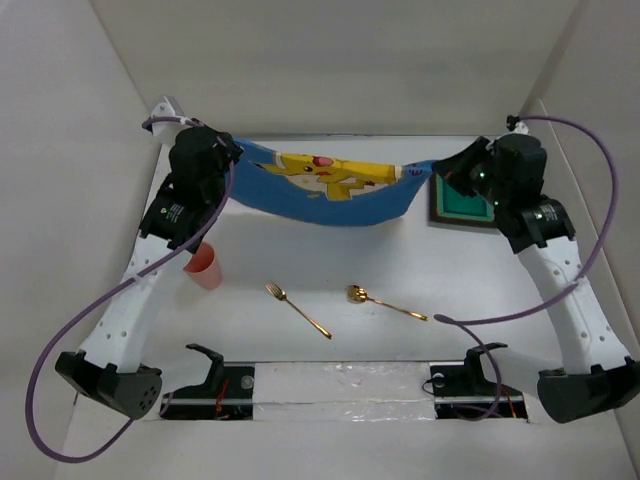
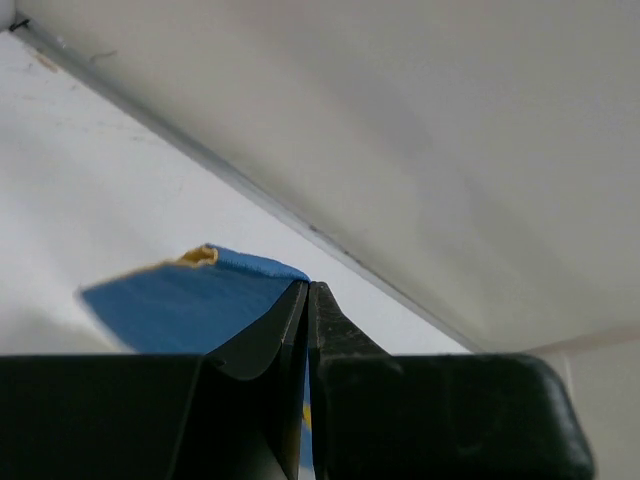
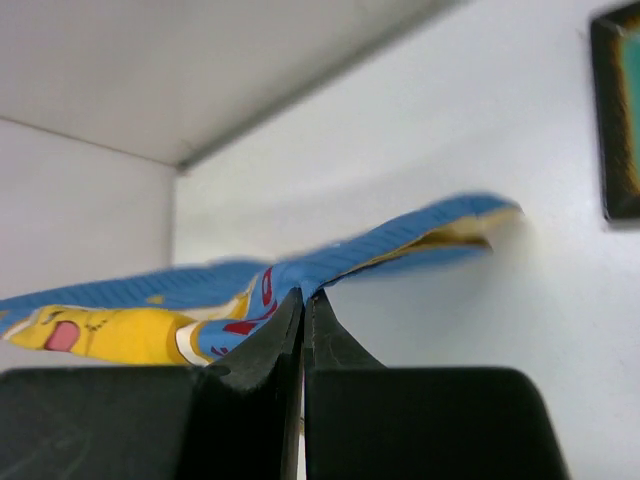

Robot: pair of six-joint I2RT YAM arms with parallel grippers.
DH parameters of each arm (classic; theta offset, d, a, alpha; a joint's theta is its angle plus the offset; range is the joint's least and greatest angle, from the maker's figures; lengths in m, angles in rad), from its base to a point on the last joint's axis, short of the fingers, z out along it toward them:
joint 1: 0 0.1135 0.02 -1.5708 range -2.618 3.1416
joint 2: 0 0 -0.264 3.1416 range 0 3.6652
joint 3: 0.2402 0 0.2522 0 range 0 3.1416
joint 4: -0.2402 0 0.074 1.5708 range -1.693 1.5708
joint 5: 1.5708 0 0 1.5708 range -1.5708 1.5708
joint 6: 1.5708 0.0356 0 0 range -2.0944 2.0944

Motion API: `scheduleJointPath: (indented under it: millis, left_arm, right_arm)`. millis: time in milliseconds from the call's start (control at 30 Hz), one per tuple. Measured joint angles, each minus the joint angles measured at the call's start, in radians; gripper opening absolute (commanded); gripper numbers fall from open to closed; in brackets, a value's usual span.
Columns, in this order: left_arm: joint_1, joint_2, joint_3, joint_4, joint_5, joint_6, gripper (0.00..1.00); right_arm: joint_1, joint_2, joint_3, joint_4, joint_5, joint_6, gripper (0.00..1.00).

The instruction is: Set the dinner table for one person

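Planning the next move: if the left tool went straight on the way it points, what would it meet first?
Probably the wall panel, near its seam with the dinner table. Nothing else shows ahead of the left tool, shut on the blue placemat; depth is unclear.

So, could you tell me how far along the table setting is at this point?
Nothing looks placed yet. In hand: the left gripper and right gripper are each shut on an end of the blue placemat, which sags between them above the dinner table. Remaining: lay it flat, then arrange the fork, spoon, pink cup and green square dish.
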Motion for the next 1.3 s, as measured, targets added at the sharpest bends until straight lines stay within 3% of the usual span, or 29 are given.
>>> scheduleJointPath:
  millis: [200,300,600,767,900,1100,1300]
  left_arm:
    - [0.000,0.016,0.123,-0.002,0.026,0.054,0.00]
    - [0.013,0.080,0.175,0.020,0.047,0.076,0.00]
    - [0.159,0.431,0.443,-0.024,0.181,0.086,0.00]
    - [0.220,0.436,0.475,-0.043,0.262,0.066,0.00]
    - [0.242,0.347,0.367,0.005,0.295,0.050,0.00]
    - [0.240,0.142,-0.142,0.163,0.352,0.005,0.00]
    - [0.232,0.187,-0.528,0.217,0.415,-0.027,0.00]
  right_arm:
    - [0.014,0.036,0.223,-0.032,0.002,-0.012,0.00]
    - [0.014,0.146,0.334,-0.030,0.004,-0.018,0.00]
    - [-0.008,0.670,0.792,-0.094,-0.031,-0.037,0.00]
    - [-0.041,0.743,0.920,-0.138,-0.067,-0.037,0.00]
    - [-0.066,0.628,0.775,-0.083,-0.103,-0.035,0.00]
    - [-0.076,0.417,0.256,0.088,-0.140,-0.039,0.00]
    - [-0.078,0.462,-0.152,0.147,-0.148,-0.050,0.00]
